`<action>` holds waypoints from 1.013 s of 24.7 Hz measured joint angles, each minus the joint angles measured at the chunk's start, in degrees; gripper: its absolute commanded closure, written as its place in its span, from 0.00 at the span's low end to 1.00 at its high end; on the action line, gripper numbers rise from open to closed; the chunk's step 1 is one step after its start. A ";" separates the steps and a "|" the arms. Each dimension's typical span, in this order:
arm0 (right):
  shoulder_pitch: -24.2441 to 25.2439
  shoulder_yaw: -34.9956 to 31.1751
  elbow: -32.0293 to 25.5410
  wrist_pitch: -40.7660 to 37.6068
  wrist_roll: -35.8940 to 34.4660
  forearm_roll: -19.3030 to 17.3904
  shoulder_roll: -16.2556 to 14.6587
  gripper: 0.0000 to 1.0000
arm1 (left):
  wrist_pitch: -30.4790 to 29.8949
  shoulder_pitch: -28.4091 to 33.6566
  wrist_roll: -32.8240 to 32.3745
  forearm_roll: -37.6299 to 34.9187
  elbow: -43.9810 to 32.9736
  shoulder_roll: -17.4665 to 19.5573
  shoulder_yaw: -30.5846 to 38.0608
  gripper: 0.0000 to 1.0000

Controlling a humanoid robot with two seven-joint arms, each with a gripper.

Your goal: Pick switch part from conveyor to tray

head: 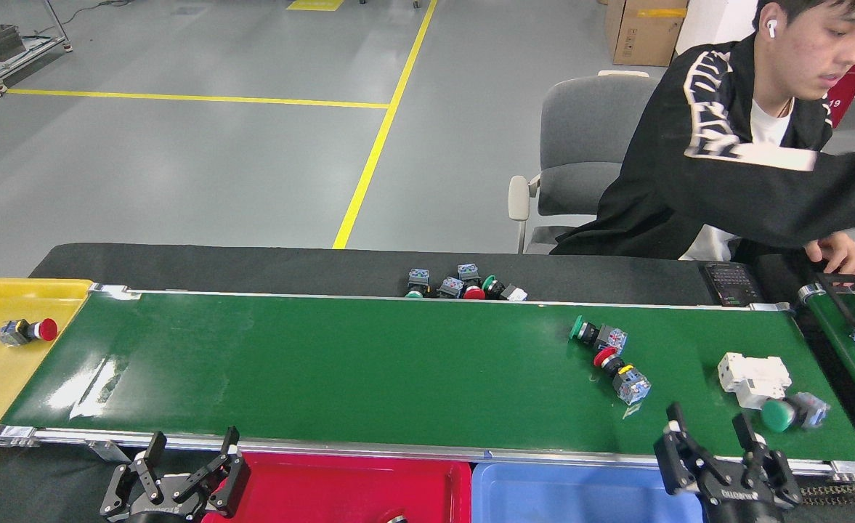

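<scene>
Bright, even overhead light fills the room, and shadows stay soft. White glare streaks the long glossy dark-green conveyor belt at eight o'clock. The person's outstretched black-and-white sleeve at two o'clock is motion-blurred.

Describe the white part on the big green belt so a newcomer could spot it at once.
Start at the long dark-green conveyor and follow it to its right end, near my right gripper. There lies a blocky white part, touching or nearly touching a green-capped switch on its near side. It alone is white and boxy; the other parts on this belt have round red or green caps.
</scene>
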 measured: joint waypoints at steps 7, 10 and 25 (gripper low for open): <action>-9.00 7.44 3.00 3.30 7.80 5.55 2.73 0.08 | 0.26 -0.02 -0.22 0.00 0.00 0.00 -1.61 0.00; -15.35 13.79 10.43 8.33 9.51 8.40 3.20 0.08 | 0.25 -0.02 -0.23 0.00 0.00 0.01 -1.62 0.00; -22.75 21.18 19.59 8.78 11.59 8.47 3.21 0.94 | 0.32 0.06 -0.25 0.00 0.00 0.09 -1.47 0.00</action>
